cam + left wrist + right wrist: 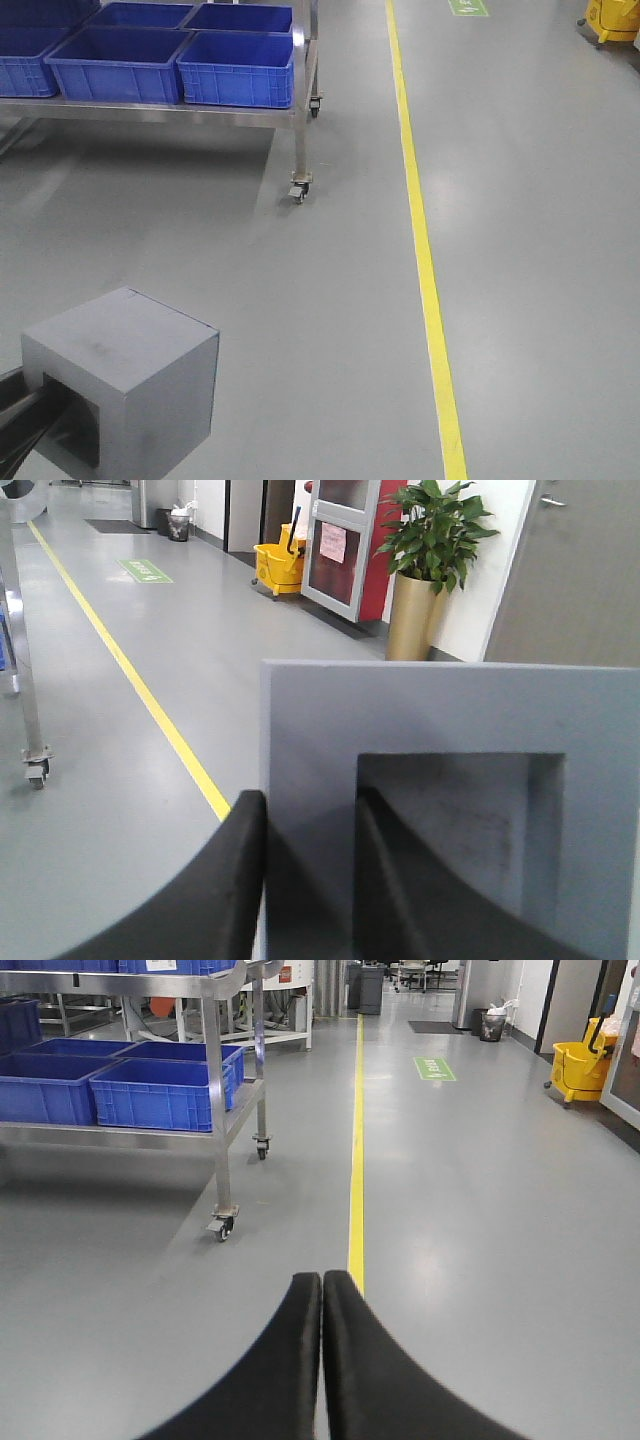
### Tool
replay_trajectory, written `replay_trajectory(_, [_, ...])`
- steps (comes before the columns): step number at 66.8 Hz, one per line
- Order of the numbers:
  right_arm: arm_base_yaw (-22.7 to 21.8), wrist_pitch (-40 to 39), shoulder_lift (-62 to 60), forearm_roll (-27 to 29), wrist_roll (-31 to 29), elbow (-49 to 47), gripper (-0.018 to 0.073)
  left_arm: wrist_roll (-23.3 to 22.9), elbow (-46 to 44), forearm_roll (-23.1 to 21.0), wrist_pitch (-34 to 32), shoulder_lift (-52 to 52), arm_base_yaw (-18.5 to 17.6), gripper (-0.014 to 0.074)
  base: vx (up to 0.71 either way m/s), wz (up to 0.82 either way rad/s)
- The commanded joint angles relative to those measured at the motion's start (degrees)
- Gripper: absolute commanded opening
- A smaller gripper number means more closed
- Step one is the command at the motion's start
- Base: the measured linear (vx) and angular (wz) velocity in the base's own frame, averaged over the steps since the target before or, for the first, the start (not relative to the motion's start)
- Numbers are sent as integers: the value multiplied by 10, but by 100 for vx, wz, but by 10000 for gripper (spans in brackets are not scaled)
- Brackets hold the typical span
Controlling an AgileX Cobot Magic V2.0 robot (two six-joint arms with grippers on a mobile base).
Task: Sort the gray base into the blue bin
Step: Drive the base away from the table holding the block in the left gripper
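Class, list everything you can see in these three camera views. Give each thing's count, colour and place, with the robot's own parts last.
gray base: one, matte gray, gripped at lower left of the front view.
blue bins: at least five, bright blue, side by side on the cart's shelf.
cart: one, steel, on castors, left of the floor line.
floor line: one, yellow, along the gray floor.
mop bucket: one, yellow, by the wall.
plant: one, green, in a gold pot beside a door.
floor sign: one, green, right of the line.
left claw: one, black, shut on the gray base's wall.
right claw: one, black, shut, empty.
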Motion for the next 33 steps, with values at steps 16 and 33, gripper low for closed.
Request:
replay_trajectory(16, [-1,-45,-4,-5,-7,3,-5,-3,-18,-2,-64,1,-1,-7,39,-3])
replay_trajectory(33, [-1,-45,-4,-5,-7,3,-5,-3,-18,-2,-64,1,-1,-7,42,-9])
